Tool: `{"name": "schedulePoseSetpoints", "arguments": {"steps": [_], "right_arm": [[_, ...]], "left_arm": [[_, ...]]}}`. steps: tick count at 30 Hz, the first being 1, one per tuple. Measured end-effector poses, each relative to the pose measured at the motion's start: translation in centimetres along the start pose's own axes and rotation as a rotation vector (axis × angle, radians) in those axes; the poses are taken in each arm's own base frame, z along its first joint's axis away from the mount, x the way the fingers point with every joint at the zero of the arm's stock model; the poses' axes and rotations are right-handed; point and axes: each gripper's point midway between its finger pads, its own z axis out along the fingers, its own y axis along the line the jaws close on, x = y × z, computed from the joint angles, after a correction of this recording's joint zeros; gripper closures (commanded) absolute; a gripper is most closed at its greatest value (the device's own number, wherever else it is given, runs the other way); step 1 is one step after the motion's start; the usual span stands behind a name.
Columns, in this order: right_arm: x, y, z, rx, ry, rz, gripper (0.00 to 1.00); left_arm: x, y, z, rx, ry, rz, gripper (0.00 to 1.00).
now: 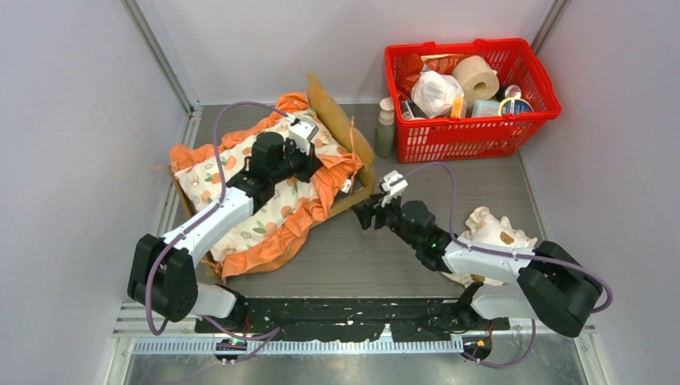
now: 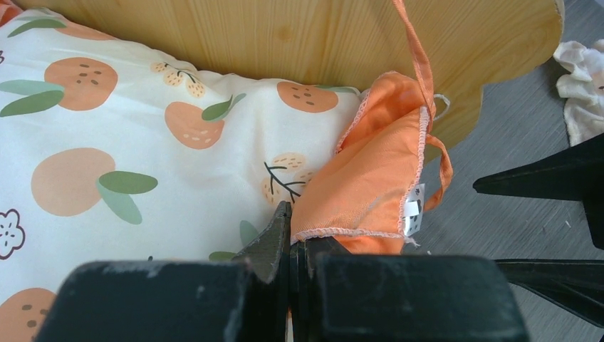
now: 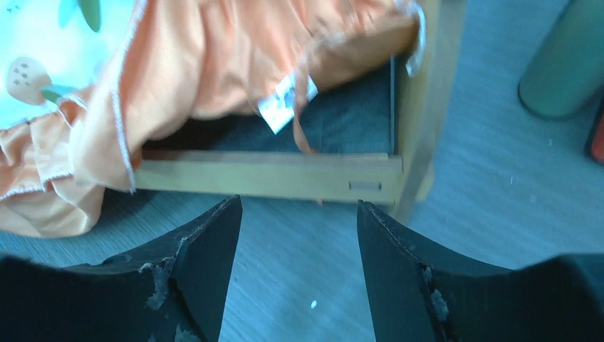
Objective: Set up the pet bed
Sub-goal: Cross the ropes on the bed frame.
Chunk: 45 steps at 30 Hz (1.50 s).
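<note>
The pet bed [image 1: 325, 100] lies at the table's middle left, its wavy light-wood headboard [image 2: 285, 35] towards the basket. A cream orange-print cushion [image 1: 265, 200] with an orange ruffle [image 2: 370, 178] lies askew across it, spilling over the near side. My left gripper [image 1: 311, 168] is shut on the ruffle's edge [image 2: 295, 228] near the headboard. My right gripper [image 1: 367, 215] stands open [image 3: 299, 206] just short of the bed's side rail [image 3: 271, 176], with nothing between its fingers. Part of the dark-grey base [image 3: 349, 121] shows under the ruffle.
A red basket [image 1: 473, 128] full of household items stands at the back right. Between it and the headboard is a green bottle [image 1: 385, 132]. A small cream frilled pillow [image 1: 489, 228] lies beside my right arm. Grey walls close in the table's left, back and right.
</note>
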Motion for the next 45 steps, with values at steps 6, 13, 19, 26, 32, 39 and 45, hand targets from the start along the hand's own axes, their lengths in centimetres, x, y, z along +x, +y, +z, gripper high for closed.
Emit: {"name": "schedulePoseSetpoints", "arguments": {"steps": [6, 13, 19, 26, 32, 39, 45], "right_arm": [[5.6, -1.0, -1.7, 0.064, 0.010, 0.099, 0.39], [12.4, -0.3, -0.1, 0.107, 0.051, 0.103, 0.41], [12.1, 2.3, 4.3, 0.128, -0.052, 0.052, 0.40], [12.2, 1.6, 6.5, 0.232, -0.096, 0.010, 0.41], [12.2, 0.6, 7.3, 0.305, -0.110, -0.037, 0.63], [12.1, -0.2, 7.6, 0.340, -0.110, -0.081, 0.95], [11.8, 0.2, 4.1, 0.248, -0.073, -0.084, 0.95]], "left_arm": [[0.3, -0.4, 0.2, 0.005, 0.009, 0.010, 1.00], [1.0, -0.5, 0.2, 0.002, 0.024, 0.008, 1.00], [1.1, -0.5, 0.2, 0.002, 0.030, 0.007, 1.00], [1.3, -0.6, 0.2, 0.001, 0.038, 0.005, 1.00], [1.4, -0.6, 0.1, 0.001, 0.041, 0.004, 1.00], [1.5, -0.6, 0.1, 0.002, 0.043, 0.002, 1.00], [1.5, -0.7, 0.1, 0.003, 0.044, -0.008, 0.99]]}}
